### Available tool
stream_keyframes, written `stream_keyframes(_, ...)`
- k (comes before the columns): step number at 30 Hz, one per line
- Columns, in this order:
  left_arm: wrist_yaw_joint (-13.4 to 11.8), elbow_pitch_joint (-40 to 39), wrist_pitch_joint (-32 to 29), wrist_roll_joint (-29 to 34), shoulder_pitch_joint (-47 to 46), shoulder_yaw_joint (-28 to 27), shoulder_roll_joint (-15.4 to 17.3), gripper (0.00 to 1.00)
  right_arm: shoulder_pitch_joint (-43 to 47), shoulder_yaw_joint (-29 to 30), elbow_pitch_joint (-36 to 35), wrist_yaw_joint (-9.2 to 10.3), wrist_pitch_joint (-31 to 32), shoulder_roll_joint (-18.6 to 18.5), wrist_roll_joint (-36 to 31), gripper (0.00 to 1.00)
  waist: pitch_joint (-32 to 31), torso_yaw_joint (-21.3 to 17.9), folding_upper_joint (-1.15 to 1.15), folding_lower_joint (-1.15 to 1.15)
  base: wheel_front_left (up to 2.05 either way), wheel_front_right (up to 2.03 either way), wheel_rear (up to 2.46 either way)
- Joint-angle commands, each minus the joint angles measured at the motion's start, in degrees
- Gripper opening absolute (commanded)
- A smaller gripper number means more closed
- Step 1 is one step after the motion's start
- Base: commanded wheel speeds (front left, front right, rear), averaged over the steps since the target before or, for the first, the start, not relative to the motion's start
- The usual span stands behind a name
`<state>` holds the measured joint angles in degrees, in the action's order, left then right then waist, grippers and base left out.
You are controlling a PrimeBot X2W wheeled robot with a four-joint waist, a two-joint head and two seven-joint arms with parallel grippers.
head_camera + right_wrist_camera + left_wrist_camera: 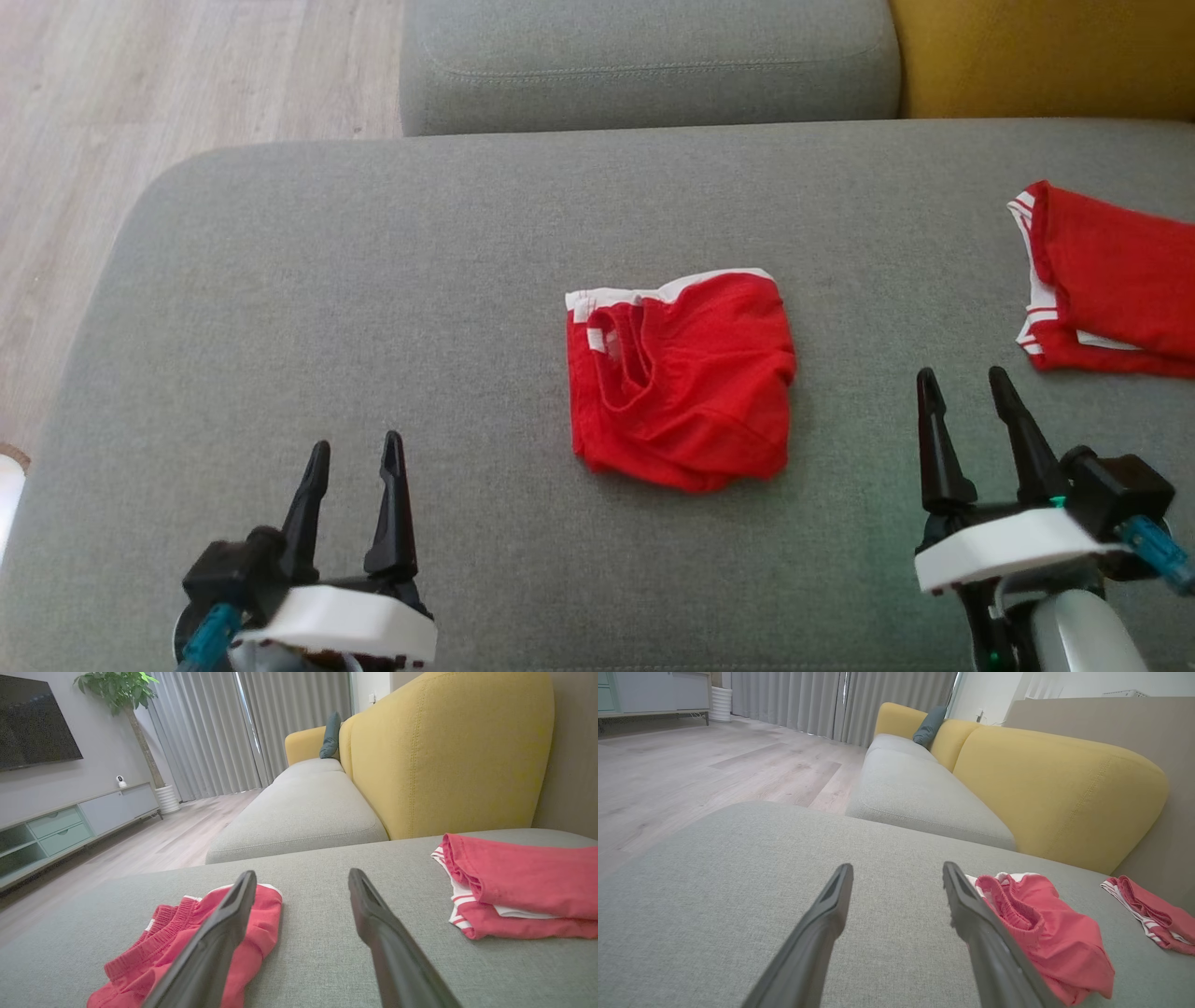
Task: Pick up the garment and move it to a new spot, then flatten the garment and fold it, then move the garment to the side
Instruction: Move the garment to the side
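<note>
A pair of red shorts (681, 378) with white trim lies folded and slightly rumpled in the middle of the grey sofa seat (373, 280). They show as red shorts (1045, 933) right of the fingers in the left wrist view, and as red shorts (187, 942) partly behind a finger in the right wrist view. My left gripper (355, 453) is open at the lower left, well apart from them. My right gripper (966, 387) is open at the lower right, with nothing between its fingers.
A second red garment (1111, 280) with white stripes lies folded at the seat's right edge. A second grey cushion (644, 65) and a yellow backrest (1046, 56) lie beyond. Wooden floor (140, 112) drops off to the left.
</note>
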<state>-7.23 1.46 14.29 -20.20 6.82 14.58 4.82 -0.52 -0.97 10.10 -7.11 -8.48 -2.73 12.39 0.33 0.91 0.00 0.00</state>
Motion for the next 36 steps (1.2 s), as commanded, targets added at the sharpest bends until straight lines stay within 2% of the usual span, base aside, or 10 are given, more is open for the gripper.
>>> stream_keyframes(1, 0.2, -1.7, 0.7, 0.8, -2.2, -2.1, -0.4, 1.00, -1.7, -1.0, -2.1, -0.37, 0.0, -0.2, -0.6, 1.00, 0.2, 0.0, 0.00, 0.00, 0.00, 0.00, 0.00)
stream_keyframes(8, 0.5, -1.8, 0.7, 1.1, -3.1, -1.9, -0.8, 1.00, -5.1, 0.2, -1.4, -0.37, 3.6, -0.2, -3.6, 1.00, 2.4, 0.6, 0.00, 0.00, 0.00, 0.00, 0.00)
stream_keyframes(14, 0.8, -1.5, 0.7, 0.8, -5.1, -1.4, -1.3, 1.00, -13.1, -1.4, 2.0, -0.37, 13.3, -0.1, -7.6, 1.00, 5.2, 2.1, 0.00, 0.00, 0.00, 0.00, 0.00)
stream_keyframes(17, 0.9, -1.3, 0.7, 0.7, -6.1, -0.9, -1.6, 1.00, -16.9, -2.7, 5.4, -0.37, 18.8, -0.3, -7.5, 1.00, 6.4, 3.4, 0.00, 0.00, 0.00, 0.00, 0.00)
stream_keyframes(24, 0.8, -1.2, 0.7, 0.2, -7.7, -0.2, -1.9, 1.00, -23.3, -5.2, 13.8, -0.37, 28.9, -3.5, -5.9, 1.00, 8.5, 6.9, 0.00, 0.00, 0.00, 0.00, 0.00)
stream_keyframes(28, 0.8, -1.2, 0.7, 0.0, -7.9, -0.1, -1.9, 1.00, -24.6, -4.8, 16.0, -0.37, 31.3, -5.0, -5.7, 1.00, 9.0, 8.2, 0.00, 0.00, 0.00, 0.00, 0.00)
stream_keyframes(36, -0.2, -1.7, 0.7, -1.1, -8.2, 0.4, -1.9, 1.00, -26.0, -4.5, 21.2, -0.37, 40.2, -5.2, 2.9, 1.00, 10.0, 9.3, 0.00, 0.00, 0.00, 0.00, 0.00)
